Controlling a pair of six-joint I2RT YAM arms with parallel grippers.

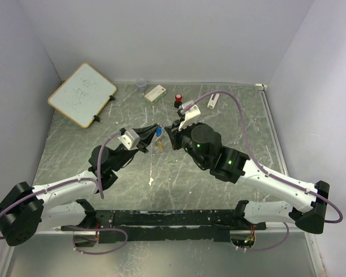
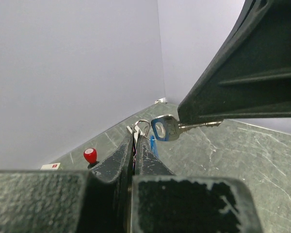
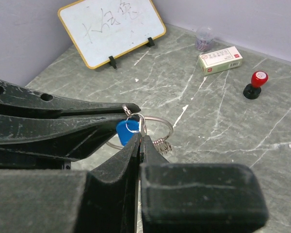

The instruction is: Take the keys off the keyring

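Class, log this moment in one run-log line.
left gripper: shut on keyring | right gripper: shut on blue key

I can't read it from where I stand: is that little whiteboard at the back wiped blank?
No, the whiteboard has dark scribbles across its face in the right wrist view.

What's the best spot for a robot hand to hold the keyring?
Probably the bare wire arc of the keyring that sticks out toward the red-handled stamp. Come from that side: the blue key, the left hand and the right hand, both shut, crowd the other side.
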